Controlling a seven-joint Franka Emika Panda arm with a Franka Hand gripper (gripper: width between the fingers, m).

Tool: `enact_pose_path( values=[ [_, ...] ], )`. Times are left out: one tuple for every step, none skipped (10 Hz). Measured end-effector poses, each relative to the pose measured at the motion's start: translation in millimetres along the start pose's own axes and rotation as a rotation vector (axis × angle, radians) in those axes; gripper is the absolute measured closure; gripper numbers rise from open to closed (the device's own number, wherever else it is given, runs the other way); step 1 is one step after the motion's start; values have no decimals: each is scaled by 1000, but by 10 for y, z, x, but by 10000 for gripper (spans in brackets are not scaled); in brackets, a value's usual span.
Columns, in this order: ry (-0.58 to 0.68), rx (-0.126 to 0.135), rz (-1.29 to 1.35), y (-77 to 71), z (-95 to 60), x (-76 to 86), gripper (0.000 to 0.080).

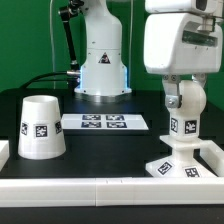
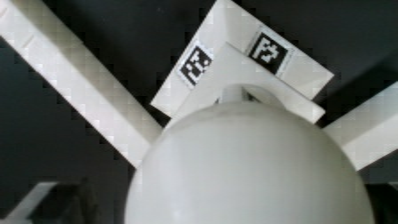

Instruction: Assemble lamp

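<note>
Pincer [image 1: 183, 97] wide above the bulb post [image 1: 184, 118], lower right; light, stiff, smooth plastic—grip its rounded sides.

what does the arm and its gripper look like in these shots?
Glossy white rounded shells. In the exterior view the arm's base carries a small dark triangular mark, glows bluish low down, and has a black cable running beside it. Nearer the camera, a boxy white head with grey slots tops the gripper. Its fingers hang down beside the bulb.

No readable text, only square tags [image 1: 39, 129]
</note>
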State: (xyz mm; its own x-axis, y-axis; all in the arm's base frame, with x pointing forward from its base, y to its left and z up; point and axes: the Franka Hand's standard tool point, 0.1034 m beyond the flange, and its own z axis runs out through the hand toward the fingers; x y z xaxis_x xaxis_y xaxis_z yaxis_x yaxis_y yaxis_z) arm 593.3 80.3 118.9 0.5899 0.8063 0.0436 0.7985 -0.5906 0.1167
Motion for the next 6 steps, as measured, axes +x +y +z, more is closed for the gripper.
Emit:
enact_pose_path(
  values=[
    [-7,-5,-109,2,-1,0,101],
    [-10,-8,-159,0,2,-5,101],
    [-13,-8,-208,-1,9,-16,101],
    [-22,-14,-308,13,16,-31,101],
    [-24,-13,-309,19,25,-43,101],
    [-24,-13,-302,25,27,-51,101]
  ],
)
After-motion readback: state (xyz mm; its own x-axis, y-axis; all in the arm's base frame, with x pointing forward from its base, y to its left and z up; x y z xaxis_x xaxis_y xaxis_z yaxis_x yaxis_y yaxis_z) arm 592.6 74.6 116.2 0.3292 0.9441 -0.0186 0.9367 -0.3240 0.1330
